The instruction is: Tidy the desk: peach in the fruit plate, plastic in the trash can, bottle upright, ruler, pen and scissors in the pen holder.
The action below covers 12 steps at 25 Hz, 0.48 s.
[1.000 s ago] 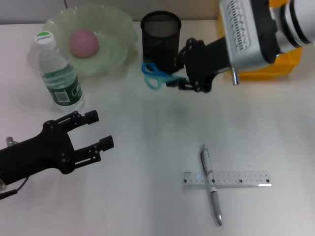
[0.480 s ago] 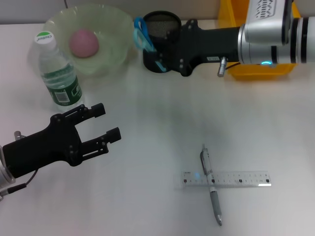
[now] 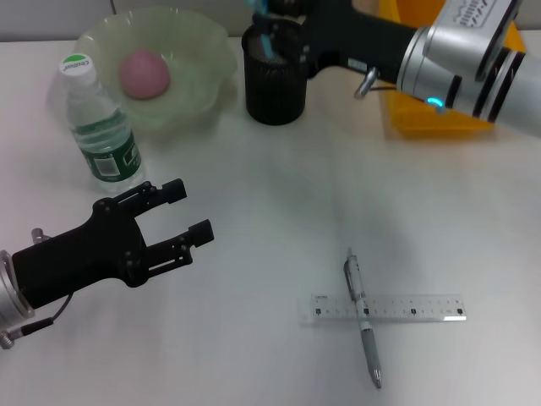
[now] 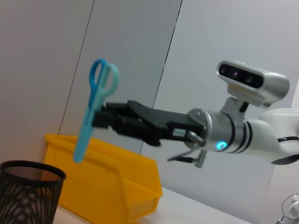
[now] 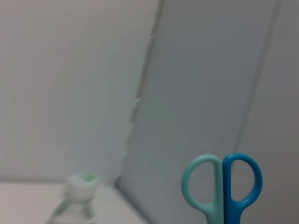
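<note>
- Right gripper [image 4: 100,122]: clamped on the scissors [image 4: 93,112], which hang handles up, blades down, above the pen holder [image 3: 274,74]; the blade tips appear clear of its rim.
- Left gripper [image 3: 184,220]: fingers spread, holding nothing, over bare desk [image 3: 279,186] near the upright bottle [image 3: 100,127].
- Peach [image 3: 144,73]: in the fruit plate [image 3: 199,89].
- Pen [image 3: 363,317]: lies across the ruler [image 3: 389,307].

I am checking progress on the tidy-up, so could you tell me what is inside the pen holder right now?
Nothing visible inside the pen holder. The right gripper holds the scissors upright above its rim, tips down. Its bottom is hidden. The pen and ruler lie on the desk.
</note>
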Motion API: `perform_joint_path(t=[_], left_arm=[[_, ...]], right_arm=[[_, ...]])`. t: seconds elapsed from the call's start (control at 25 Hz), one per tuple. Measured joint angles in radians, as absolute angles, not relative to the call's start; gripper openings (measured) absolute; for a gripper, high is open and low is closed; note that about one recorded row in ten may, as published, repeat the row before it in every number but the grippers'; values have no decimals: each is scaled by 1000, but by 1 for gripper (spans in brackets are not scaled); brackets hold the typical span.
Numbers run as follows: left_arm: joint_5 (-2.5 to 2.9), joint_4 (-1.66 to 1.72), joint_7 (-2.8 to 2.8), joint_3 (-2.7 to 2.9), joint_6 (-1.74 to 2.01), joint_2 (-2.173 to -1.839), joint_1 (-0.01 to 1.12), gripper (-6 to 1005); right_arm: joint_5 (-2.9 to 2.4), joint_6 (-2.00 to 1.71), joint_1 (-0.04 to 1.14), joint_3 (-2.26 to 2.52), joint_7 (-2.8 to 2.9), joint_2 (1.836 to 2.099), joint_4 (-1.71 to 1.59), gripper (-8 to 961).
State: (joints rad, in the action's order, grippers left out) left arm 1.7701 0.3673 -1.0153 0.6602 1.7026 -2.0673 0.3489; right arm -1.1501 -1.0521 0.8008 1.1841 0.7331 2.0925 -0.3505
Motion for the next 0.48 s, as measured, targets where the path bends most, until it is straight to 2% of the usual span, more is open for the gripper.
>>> perform_joint_path(t=[0.48], left_arm=[[1770,350,-1009,656,1703,-2069,350,786]], right_arm=[[-1030,-893,862,1259,551,2092,-307,214]])
